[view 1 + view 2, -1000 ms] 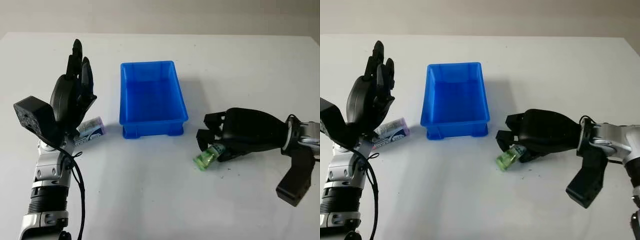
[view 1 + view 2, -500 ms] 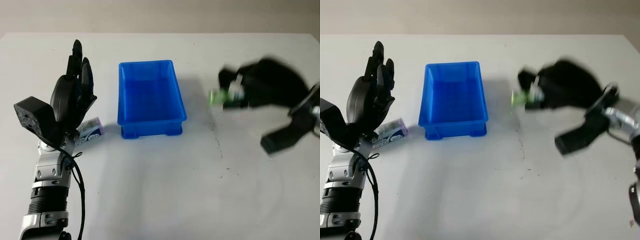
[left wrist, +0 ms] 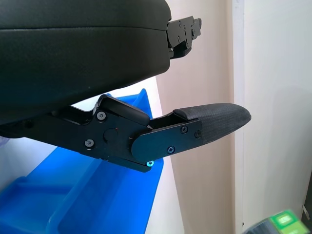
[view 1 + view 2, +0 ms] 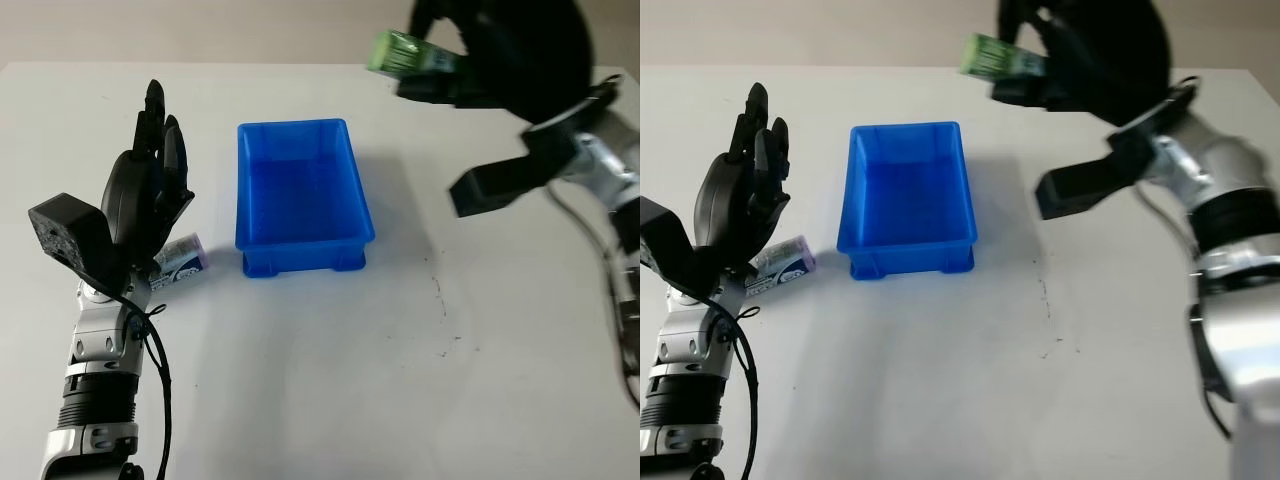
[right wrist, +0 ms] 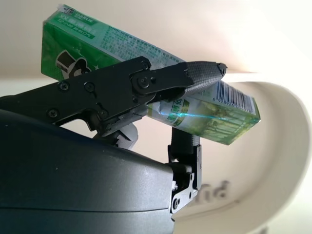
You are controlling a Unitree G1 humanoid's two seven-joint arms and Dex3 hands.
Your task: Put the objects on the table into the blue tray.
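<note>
White tabletop (image 4: 330,380); right hand (image 4: 470,60) grips rectangular green box (image 4: 400,52).

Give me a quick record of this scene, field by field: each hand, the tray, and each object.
right hand: raised above the table, beyond the tray's far right corner, shut on the green box
left hand: open, upright, left of the tray
blue tray: centre of the white table, nothing in it
purple-capped packet: on the table, by the left hand
</note>
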